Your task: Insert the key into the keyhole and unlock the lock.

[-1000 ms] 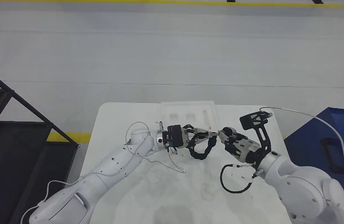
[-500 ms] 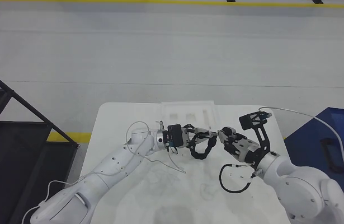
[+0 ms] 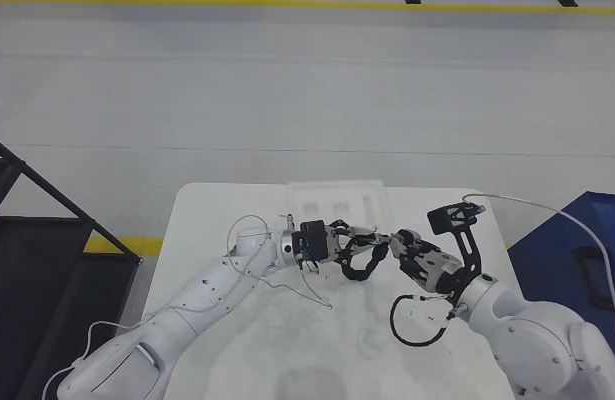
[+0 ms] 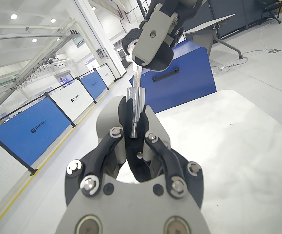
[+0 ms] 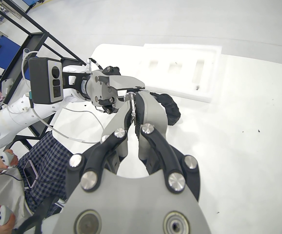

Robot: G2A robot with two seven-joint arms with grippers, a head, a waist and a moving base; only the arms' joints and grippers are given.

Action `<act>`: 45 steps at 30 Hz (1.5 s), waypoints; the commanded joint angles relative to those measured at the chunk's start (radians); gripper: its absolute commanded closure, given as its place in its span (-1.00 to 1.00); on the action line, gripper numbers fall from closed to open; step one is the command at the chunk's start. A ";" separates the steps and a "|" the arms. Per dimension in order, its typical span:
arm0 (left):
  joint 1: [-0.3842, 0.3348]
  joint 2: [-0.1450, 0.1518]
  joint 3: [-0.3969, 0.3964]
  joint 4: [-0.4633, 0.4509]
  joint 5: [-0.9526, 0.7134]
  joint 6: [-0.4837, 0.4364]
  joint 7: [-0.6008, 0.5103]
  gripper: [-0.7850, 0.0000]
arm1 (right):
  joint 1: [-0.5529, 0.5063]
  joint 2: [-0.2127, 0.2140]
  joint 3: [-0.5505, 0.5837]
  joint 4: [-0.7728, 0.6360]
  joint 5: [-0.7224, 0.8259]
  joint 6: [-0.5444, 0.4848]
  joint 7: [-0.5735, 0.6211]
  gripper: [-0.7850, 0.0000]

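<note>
Chrome and cylindrical, the lock [image 4: 136,96] sits clenched between the black pads of the left claw [image 4: 134,106], with its free end sticking out past the fingertips. The right claw [image 4: 148,63] comes in from the opposite side, grasping the key [image 4: 137,76] by its head. The silver blade runs in a straight line from that claw to the end face of the chrome cylinder. The blade's tip meets that face, but how far it has gone in cannot be told.

In the top view both claws meet nose to nose at the centre of the frame, held up above the white counter [image 3: 212,235]. The left arm reaches in from the lower left and the right arm from the lower right. The lock's black cable [image 3: 360,268] hangs in a loop just below the left claw, curling towards the right claw.

A white foam tray [image 3: 337,195] with shallow rectangular pockets lies at the far edge of the counter. It is just above the meeting claws in the frame.
</note>
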 commanded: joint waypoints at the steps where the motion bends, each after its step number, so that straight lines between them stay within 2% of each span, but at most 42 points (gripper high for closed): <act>1: -0.002 -0.002 0.001 0.000 0.003 -0.002 -0.001 1.00 | 0.004 0.000 -0.009 0.000 -0.019 0.005 0.002 1.00; 14: -0.008 -0.012 -0.002 0.005 0.021 -0.011 0.000 1.00 | 0.021 -0.004 -0.051 0.000 -0.064 0.035 0.033 0.98; 15: -0.009 -0.012 -0.003 0.005 0.021 -0.012 0.000 1.00 | 0.025 -0.004 -0.047 0.000 -0.063 0.030 0.032 -0.65; 16: -0.009 -0.012 -0.005 0.005 0.023 -0.013 0.001 1.00 | 0.028 -0.005 -0.041 0.000 -0.059 0.024 0.025 -1.00; 20: -0.015 -0.007 -0.017 -0.008 0.035 -0.043 0.001 1.00 | 0.042 0.000 -0.010 0.000 -0.072 -0.069 0.015 -1.00; 23: -0.021 0.003 -0.041 -0.026 0.031 -0.094 -0.010 1.00 | 0.052 0.007 0.022 0.000 -0.099 -0.185 0.025 -1.00; 27: -0.030 0.022 -0.078 -0.081 0.028 -0.213 -0.053 1.00 | 0.056 0.019 0.071 0.000 -0.135 -0.371 0.031 -1.00; 31: -0.036 0.043 -0.104 -0.129 0.040 -0.355 -0.103 1.00 | 0.048 0.033 0.109 0.000 -0.152 -0.625 0.010 -1.00; 35: -0.041 0.058 -0.117 -0.149 0.038 -0.493 -0.171 1.00 | 0.020 0.043 0.149 0.000 -0.143 -0.760 0.006 -1.00; 39: -0.043 0.075 -0.084 -0.154 0.017 -0.496 -0.224 1.00 | -0.007 0.054 0.157 0.000 -0.155 -0.879 0.035 -1.00; 45: -0.082 0.114 -0.009 -0.174 -0.041 -0.496 -0.234 1.00 | -0.015 0.063 0.139 0.000 -0.171 -0.963 0.060 -1.00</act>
